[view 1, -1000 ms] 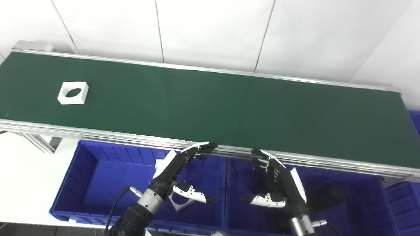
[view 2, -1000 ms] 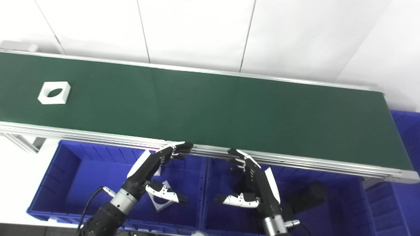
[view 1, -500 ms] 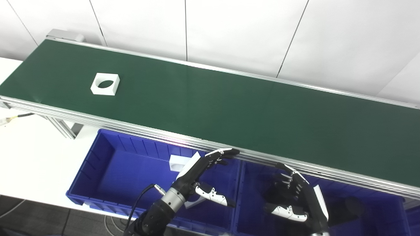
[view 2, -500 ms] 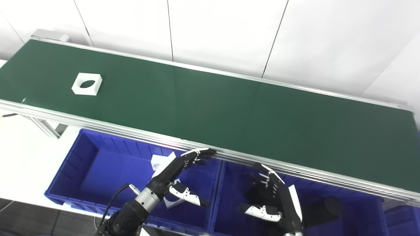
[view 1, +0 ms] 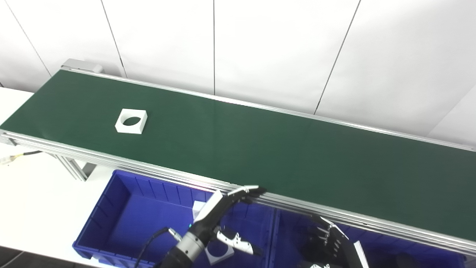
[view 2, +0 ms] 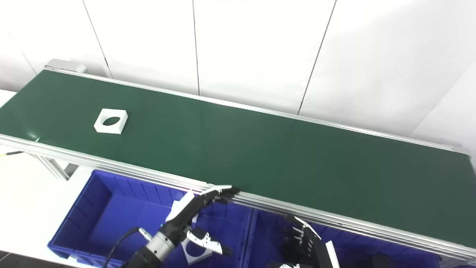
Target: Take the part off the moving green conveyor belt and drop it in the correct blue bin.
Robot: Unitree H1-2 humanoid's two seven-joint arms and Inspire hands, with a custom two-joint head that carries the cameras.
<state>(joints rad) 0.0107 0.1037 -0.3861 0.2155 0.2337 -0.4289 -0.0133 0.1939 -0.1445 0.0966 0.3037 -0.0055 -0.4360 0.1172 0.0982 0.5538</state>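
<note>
Nearest the camera, two blue plastic bins are set side by side just below the near rail of the long green conveyor belt (view 1: 260, 149), presumably so a part can be dropped straight off the belt edge. The left blue bin (view 1: 111, 208) already holds white square blocks with round holes (view 1: 219, 257), partly hidden behind the left arm. The right blue bin (view 1: 290, 238) is mostly cut off by the picture's bottom edge; its contents cannot be told.

The black-and-white left hand (view 1: 223, 212) is held over the left blue bin, fingers stretched out and spread, nothing grasped, fingertips (view 1: 253, 190) reaching up to the belt's near aluminium rail (view 1: 148, 167). This pose is judged a waiting stance, ready to reach onto the belt. The black-and-white right hand (view 1: 334, 245) is held low over the right blue bin, fingers loosely apart and empty as far as can be seen; it is partly cropped.

Farther off, the task's part, a white square block with a round hole (view 1: 131, 121), lies flat on the belt, toward its left end and well apart from both hands. It is not yet picked. Behind the belt, a white panelled wall (view 1: 260, 52) is seen.
</note>
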